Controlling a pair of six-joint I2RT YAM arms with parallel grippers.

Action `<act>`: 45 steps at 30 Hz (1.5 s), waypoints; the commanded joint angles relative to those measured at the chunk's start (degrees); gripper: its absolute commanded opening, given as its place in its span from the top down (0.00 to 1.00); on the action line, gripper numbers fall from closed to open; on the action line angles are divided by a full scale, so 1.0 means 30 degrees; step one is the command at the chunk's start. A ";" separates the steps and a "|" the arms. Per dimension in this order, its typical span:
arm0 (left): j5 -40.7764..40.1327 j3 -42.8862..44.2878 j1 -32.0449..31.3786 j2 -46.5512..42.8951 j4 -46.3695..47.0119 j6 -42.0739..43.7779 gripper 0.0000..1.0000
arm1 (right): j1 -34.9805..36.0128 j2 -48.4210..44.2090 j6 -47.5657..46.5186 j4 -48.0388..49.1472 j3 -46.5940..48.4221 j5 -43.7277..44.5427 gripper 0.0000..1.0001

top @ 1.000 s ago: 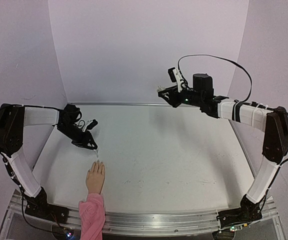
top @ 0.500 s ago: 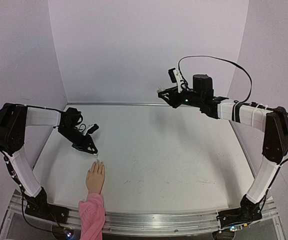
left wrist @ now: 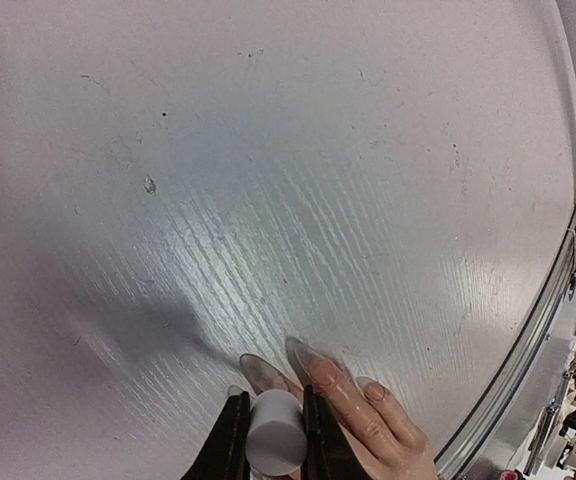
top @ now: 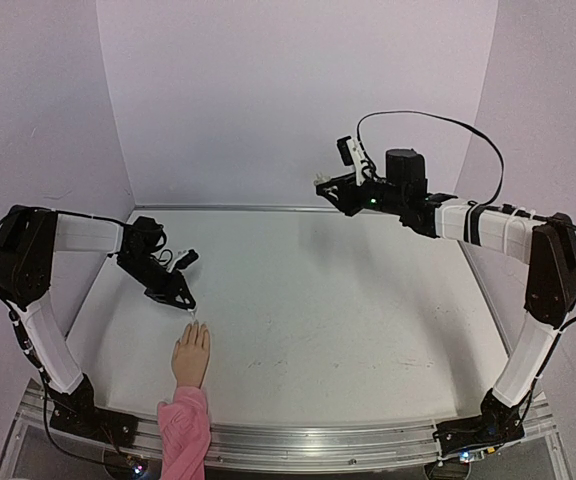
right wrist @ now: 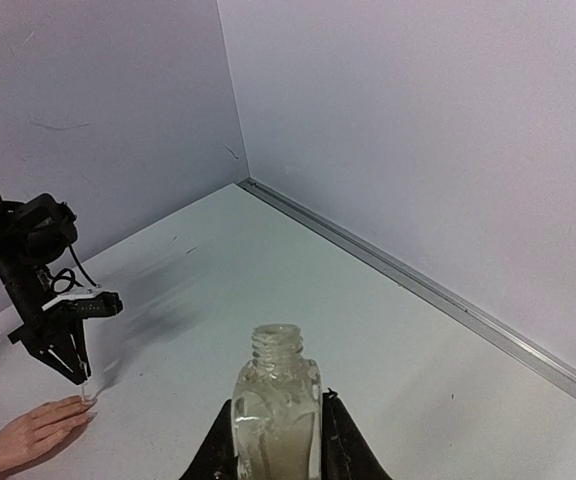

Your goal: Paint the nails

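We find no lettering we can read on the clear glass bottle (right wrist: 276, 400); its threaded neck is uncapped and it stands upright between the fingers of the right gripper (right wrist: 276, 440), which are clamped against its two sides. That gripper (top: 340, 185) hangs high above the far part of the table (top: 348, 300), close to the back wall (top: 298, 100), with bare table surface beneath it and well apart from the other arm. The left gripper (left wrist: 273, 420) is pinched tight on a white cap (left wrist: 276, 447), a smooth cylinder seen end-on between the dark fingers. In the top view the left gripper (top: 180, 297) points down and towards the near edge, and a thin pale tip (top: 193, 316) juts from under it. Just ahead of and beneath these fingers lies the mannequin hand (left wrist: 368, 420), flat on the table with its long pointed nails (left wrist: 306, 358) right at the cap; whether the tip touches a nail we cannot tell. Behind the hand, a pink sleeve (top: 183, 430) runs back over the metal rail (top: 318, 440) at the near edge. Beyond the left gripper the white board lies open out to the side wall (top: 38, 120).
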 commanded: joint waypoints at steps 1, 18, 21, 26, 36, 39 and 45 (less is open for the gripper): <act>0.0520 0.0654 -0.0120 0.0255 0.0092 0.0226 1.00 | -0.0076 -0.0755 0.0204 0.1320 -0.0116 -0.0279 1.00; 0.0642 0.0998 -0.0147 0.0663 0.0108 0.0224 1.00 | -0.0056 -0.0865 0.0245 0.1335 -0.0263 -0.0228 1.00; 0.0731 0.1035 -0.0143 0.0710 0.0128 0.0256 1.00 | -0.0055 -0.0837 0.0262 0.1320 -0.0248 -0.0236 1.00; 0.0619 0.1039 -0.0151 0.0797 0.0117 0.0232 1.00 | -0.0066 -0.0806 0.0321 0.1324 -0.0238 -0.0265 1.00; 0.0380 0.1216 -0.0150 0.1045 0.0231 0.0258 1.00 | -0.0059 -0.0777 0.0423 0.1335 -0.0233 -0.0247 1.00; 0.0282 0.1274 -0.0172 0.1062 0.0318 0.0203 1.00 | -0.0066 -0.0751 0.0466 0.1321 -0.0238 -0.0222 1.00; 0.0292 0.1328 -0.0170 0.1243 0.0392 0.0217 1.00 | -0.0070 -0.0744 0.0555 0.1320 -0.0234 -0.0178 1.00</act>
